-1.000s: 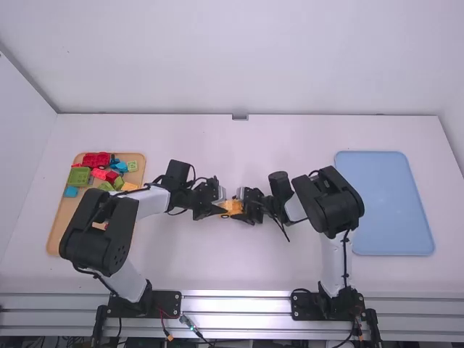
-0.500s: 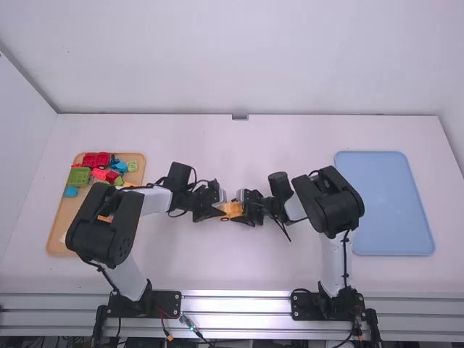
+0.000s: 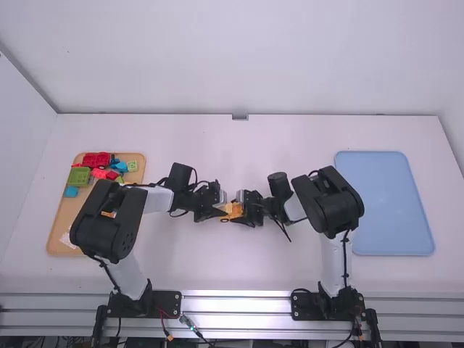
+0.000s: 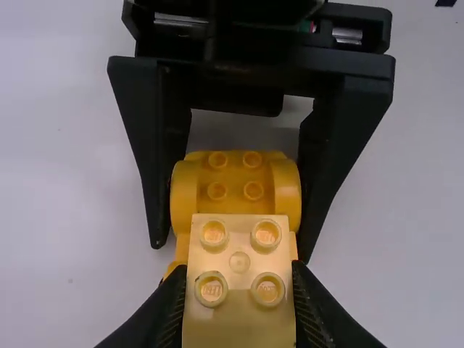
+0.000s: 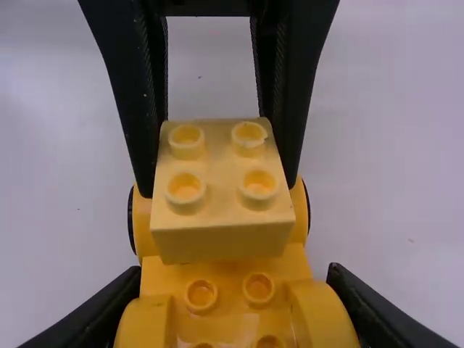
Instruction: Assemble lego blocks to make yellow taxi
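Close together near the middle of the table in the high view are my left gripper (image 3: 215,210) and my right gripper (image 3: 249,209), with the orange-yellow car base (image 3: 233,210) between them. A pale yellow two-by-two block (image 4: 240,250) is clamped by my left gripper (image 4: 240,293) in the left wrist view. The right wrist view has this block (image 5: 222,170) over the studded car base (image 5: 226,279), beside its raised wheel arches; whether it is pressed fully down I cannot tell. My right gripper (image 5: 233,308) is shut on the base's sides, wheels visible beyond.
At the left, a wooden tray (image 3: 59,226) carries red (image 3: 96,160), green (image 3: 79,176) and blue loose pieces, with the left arm's elbow over its near part. A blue tray (image 3: 384,203) lies to the right, beside the right arm's elbow.
The left arm's elbow has shifted to the right and its gripper has moved slightly down, the block still held. My right arm has stayed still.
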Available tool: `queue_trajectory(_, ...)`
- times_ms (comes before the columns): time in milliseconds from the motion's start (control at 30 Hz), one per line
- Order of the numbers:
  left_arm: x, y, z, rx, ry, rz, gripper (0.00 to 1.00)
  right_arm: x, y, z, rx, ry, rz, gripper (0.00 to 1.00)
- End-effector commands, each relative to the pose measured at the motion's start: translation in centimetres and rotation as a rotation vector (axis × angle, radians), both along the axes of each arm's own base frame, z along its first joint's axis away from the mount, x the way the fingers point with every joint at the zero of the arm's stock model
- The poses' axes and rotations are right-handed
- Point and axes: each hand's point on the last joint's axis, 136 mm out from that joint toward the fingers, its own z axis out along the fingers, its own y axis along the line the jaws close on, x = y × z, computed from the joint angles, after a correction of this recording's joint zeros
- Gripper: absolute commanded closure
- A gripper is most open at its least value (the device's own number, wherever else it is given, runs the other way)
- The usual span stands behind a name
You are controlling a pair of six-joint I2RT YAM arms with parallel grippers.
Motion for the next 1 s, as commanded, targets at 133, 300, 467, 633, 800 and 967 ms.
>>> queue_trajectory(133,-0.9,0.5,-1.1,0.037,0.048,0.007,0.8,-0.1,-0.4,-1.0,-0.022,0.041,-0.023,0.39)
queue_trajectory(300,-0.7,1.2,-1.1,0.084,0.042,0.032,0.85,-0.1,-0.4,-1.0,-0.023,0.04,-0.022,0.39)
queue_trajectory(467,-0.5,1.2,-1.1,0.086,0.032,0.036,0.87,-0.1,-0.4,-1.0,-0.023,0.041,-0.021,0.39)
queue_trajectory(633,-0.2,1.4,-1.3,0.102,0.02,0.043,0.87,-0.2,-0.4,-1.0,-0.022,0.046,-0.019,0.39)
queue_trajectory(800,-0.2,1.4,-1.3,0.103,0.018,0.043,0.88,-0.2,-0.4,-1.0,-0.023,0.048,-0.019,0.39)
queue_trajectory(967,0.0,1.6,-1.4,0.12,0.012,0.052,0.88,-0.5,-0.4,-1.2,-0.029,0.059,-0.016,0.39)
